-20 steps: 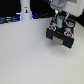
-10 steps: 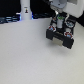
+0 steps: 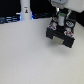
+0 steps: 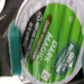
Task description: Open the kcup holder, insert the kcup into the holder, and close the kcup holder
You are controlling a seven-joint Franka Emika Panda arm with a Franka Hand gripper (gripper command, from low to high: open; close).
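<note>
Showing the exterior view first: the hand (image 3: 60,21) hangs directly above the kcup holder (image 3: 61,36), a dark boxy unit standing on the pale bench (image 3: 25,57) toward the exterior view's right, with a tall white post (image 3: 25,8) well apart at the exterior view's left. A small white-and-green form between the fingers is taken to be the kcup (image 3: 60,18), pinched by the hand; the picture is too coarse to confirm contact on both sides, or to tell whether a drawer of the holder stands open beneath it. Wrist view: the kcup's green foil lid (image 4: 50,42), printed "Dark Magic", fills nearly the whole picture, with its white rim (image 4: 22,30) showing nearly all the way round and a teal finger pad (image 4: 13,42) lying against that rim; a sliver of the opposite pad shows at the right edge. Risks, as judgement: the lid blocks the wrist camera, so any misalignment with a round pod slot cannot be checked from there; a release off-centre could leave the pod tilted on a slot edge, jamming the drawer at closing. A grip on the thin rim alone could also slip.
</note>
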